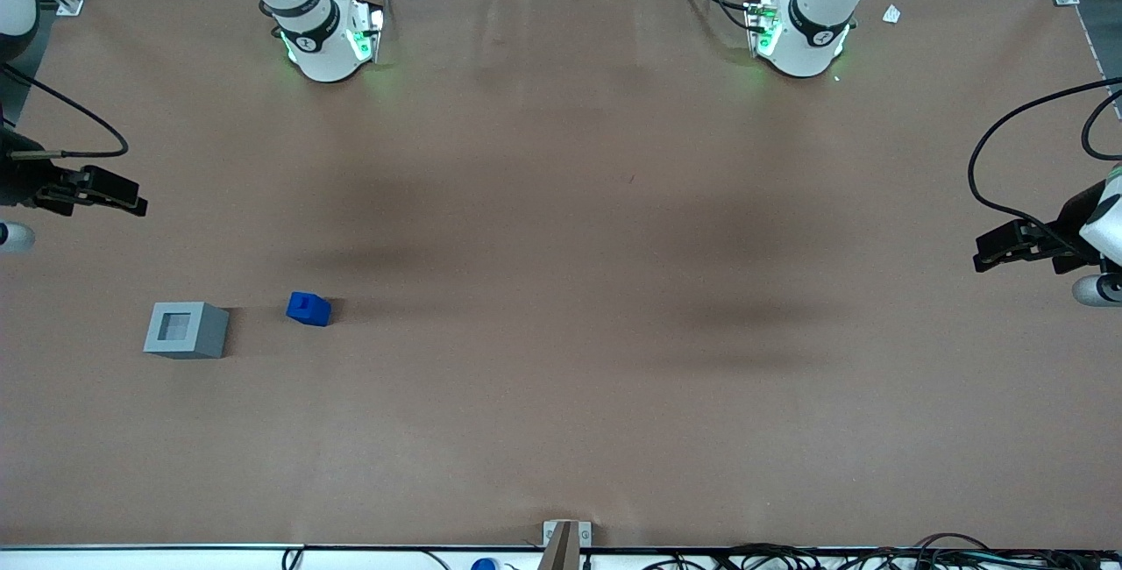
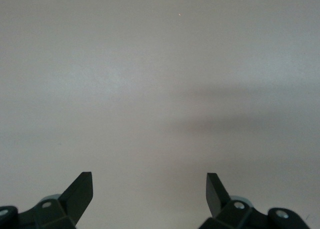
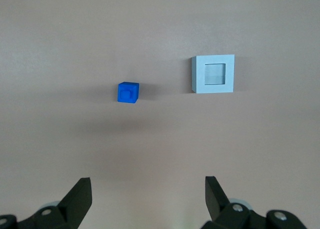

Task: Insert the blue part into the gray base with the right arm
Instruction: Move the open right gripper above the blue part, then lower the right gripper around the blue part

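Pincer [image 1: 131, 197] of the right arm [image 1: 35, 175] hangs well above the brown surface [image 1: 561, 395], at the working arm's end of the table, holding nothing. In the right wrist view its two fingers [image 3: 80, 196] stand wide apart with bare surface between them.

Blue part [image 1: 308, 308] sits on the surface on its own, untouched, its stepped top face up. Gray base [image 1: 186, 330] stands near it, apart with a clear gap between, slightly nearer the front camera and closer to the working arm's end. Read as a clock face laid on the front view, the base lies at roughly 8 o'clock from the blue part, and the pincer at about 10 o'clock from both.

Socket in the base's top face shows square and vacant in the right wrist view [image 3: 215, 73]; nothing seated in it.

Progress, as judged: none of the task's steps is done. No grasp made, part not lifted, socket unfilled. Left to do: bring the pincer down over the blue part, close on it, lift, carry the short way to the base, line the part up square with the socket, press in, let go. Alignment looks like the fussy bit, since the block sits slightly skewed relative to the base.
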